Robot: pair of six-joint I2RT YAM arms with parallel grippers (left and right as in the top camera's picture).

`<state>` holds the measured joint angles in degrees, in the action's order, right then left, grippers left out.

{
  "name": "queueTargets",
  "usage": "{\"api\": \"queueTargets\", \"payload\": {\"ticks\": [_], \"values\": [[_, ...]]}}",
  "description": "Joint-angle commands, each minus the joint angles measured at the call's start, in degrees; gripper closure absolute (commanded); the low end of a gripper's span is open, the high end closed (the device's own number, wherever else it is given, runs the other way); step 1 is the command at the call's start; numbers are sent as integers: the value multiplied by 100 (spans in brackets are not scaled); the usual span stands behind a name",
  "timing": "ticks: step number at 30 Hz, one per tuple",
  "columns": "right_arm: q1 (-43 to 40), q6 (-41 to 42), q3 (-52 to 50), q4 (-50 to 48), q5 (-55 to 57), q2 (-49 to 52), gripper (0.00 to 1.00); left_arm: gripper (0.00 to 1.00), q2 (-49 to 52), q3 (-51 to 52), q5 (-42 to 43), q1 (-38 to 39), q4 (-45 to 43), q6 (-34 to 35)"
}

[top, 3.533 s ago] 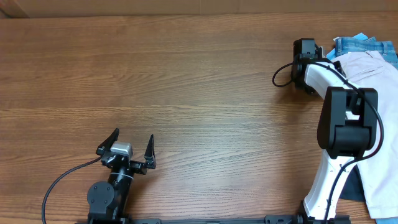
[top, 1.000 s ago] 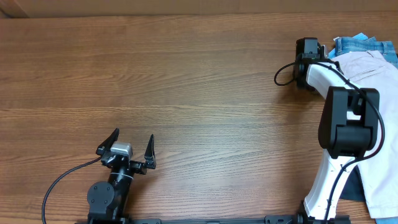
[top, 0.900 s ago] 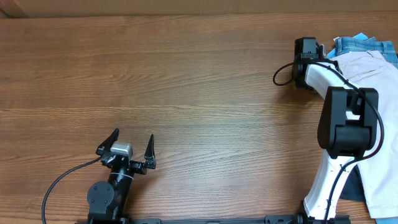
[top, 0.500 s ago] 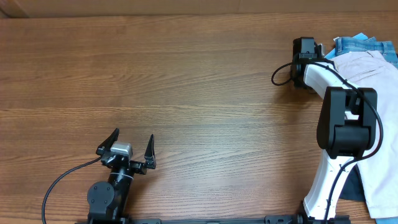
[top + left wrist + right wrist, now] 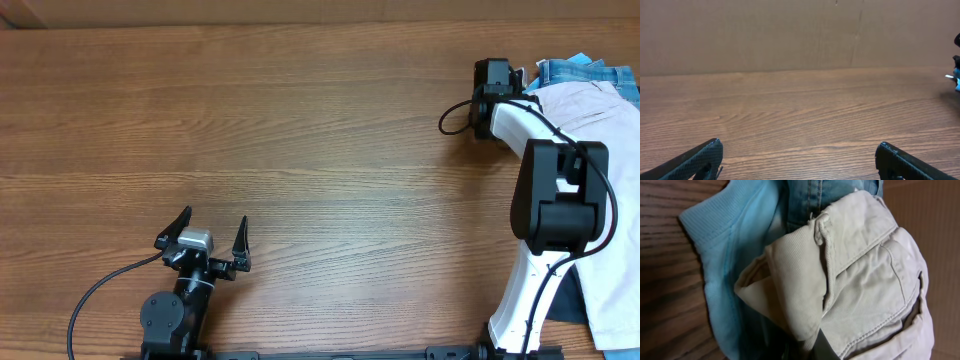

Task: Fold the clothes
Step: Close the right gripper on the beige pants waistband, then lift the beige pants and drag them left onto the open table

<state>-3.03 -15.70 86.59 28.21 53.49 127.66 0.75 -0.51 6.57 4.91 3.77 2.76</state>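
The clothes lie in a pile at the table's far right: a pale beige garment (image 5: pixel 592 125) on top, blue denim (image 5: pixel 575 71) behind it and a dark piece (image 5: pixel 570 302) near the front. In the right wrist view the beige garment (image 5: pixel 860 265) shows seams and a pocket, over a light-blue piece (image 5: pixel 735 240) and denim (image 5: pixel 810 200). My right gripper (image 5: pixel 527 86) reaches the pile's left edge. My right gripper (image 5: pixel 815 349) is shut on a fold of the beige cloth. My left gripper (image 5: pixel 212 233) stands open over bare wood, far from the pile, and my left gripper (image 5: pixel 799 147) has nothing between its fingers.
The wooden table (image 5: pixel 300 130) stretches from the left arm to the pile. A brown cardboard wall (image 5: pixel 790 35) runs along the far edge. The right arm's white link (image 5: pixel 530 250) lies over the pile's left side.
My right gripper has closed from partly open onto the edge of the beige garment, with only a slight shift of its wrist. The left arm has not moved.
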Motion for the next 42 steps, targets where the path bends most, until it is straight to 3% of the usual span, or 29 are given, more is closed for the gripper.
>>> {"api": "queueTargets", "payload": {"ticks": [1,18,36,42], "values": [[39,402,190,-70,227,-549,96,0,-50,24,-61,-7,11,-90],[195,1001,197,-4,28,-1526,96,0,-50,24,-61,-7,9,-87],[1893,1246,199,-26,-144,-2199,96,0,-50,24,-61,-7,9,-90],[2339,2072,199,365,-2162,-2199,96,0,-50,24,-61,-7,9,-90]]}}
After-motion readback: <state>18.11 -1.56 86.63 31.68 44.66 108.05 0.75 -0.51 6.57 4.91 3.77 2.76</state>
